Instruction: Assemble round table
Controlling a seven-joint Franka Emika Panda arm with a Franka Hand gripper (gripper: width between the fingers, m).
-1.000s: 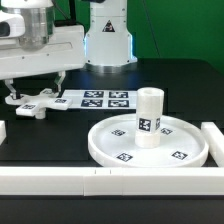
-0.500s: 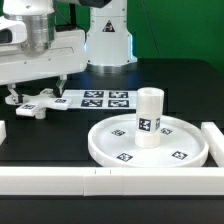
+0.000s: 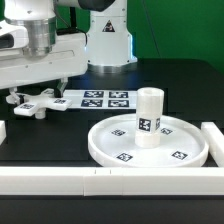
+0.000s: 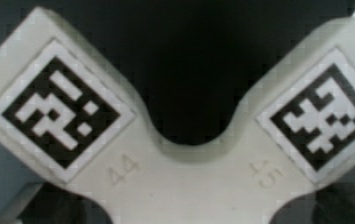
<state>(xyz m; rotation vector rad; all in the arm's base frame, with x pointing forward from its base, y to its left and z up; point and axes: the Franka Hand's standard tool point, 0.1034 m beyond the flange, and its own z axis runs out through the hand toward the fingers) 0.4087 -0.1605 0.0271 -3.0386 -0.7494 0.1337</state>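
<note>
Green backdrop (image 3: 180,30) and the arm's white pedestal (image 3: 108,40) close off the far side of a black desk (image 3: 60,140), with a long white border wall (image 3: 60,182) along its front edge. We see the large round disc (image 3: 100,142) lying rim-up close to the front edge, toward the exterior view's right. The short thick cylinder leg (image 3: 149,115) stands upright at its middle. Whether that leg is fully seated, we cannot tell. The small cross-shaped base (image 3: 40,104) lies flat near the far corner on the exterior view's left, just beside the marker board (image 3: 105,99). The pincer (image 3: 37,96) hangs directly over the base, its fingers spread to either side and seemingly released, gripping nothing. In the wrist view two tagged arms of the base (image 4: 174,170) fill the picture, so the hand is very low over it. We judge the step in hand to be the pick-up of the base, with disc and leg already joined. The next move calls for the fingers to close squarely on the base's arms so it does not twist. After that comes a clean lift, a carry across to the leg, and centring on its top before pressing or turning it home.
</note>
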